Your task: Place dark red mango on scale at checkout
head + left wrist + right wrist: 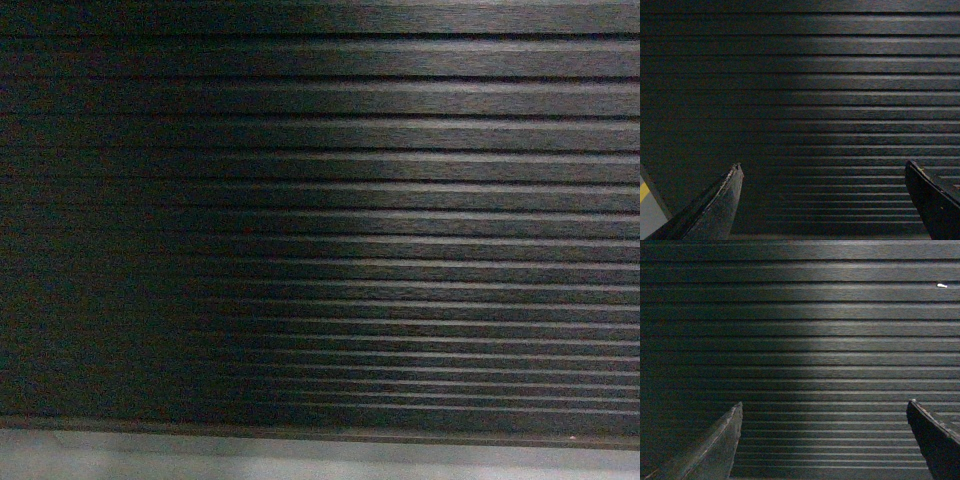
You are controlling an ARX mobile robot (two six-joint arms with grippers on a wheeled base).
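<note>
- Head view shows us only a dark panel of horizontal slats [320,200], filling nearly the whole picture, with a pale grey strip of floor [300,458] along the bottom edge. We see no mango, no scale and no checkout table here.
- In the left wrist view, the left hand [822,200] is spread wide: its two dark fingers [720,205] stand far apart at the lower corners, with nothing between them but the same slatted panel. A bit of grey floor with a yellow stripe [644,192] shows at the lower left corner.
- In the right wrist view, the right hand [822,440] is likewise wide and holds nothing; behind it, the slats again, and a small white fleck [942,285] near the upper right, too small for us to name.
- Where the dark red mango is, we cannot tell: it is out of sight in all three views, and so is the scale.
- As to progress, we judge that these pictures fit either a mango yet to be fetched or one already resting on the scale with the robot turned away; nothing here settles which.
</note>
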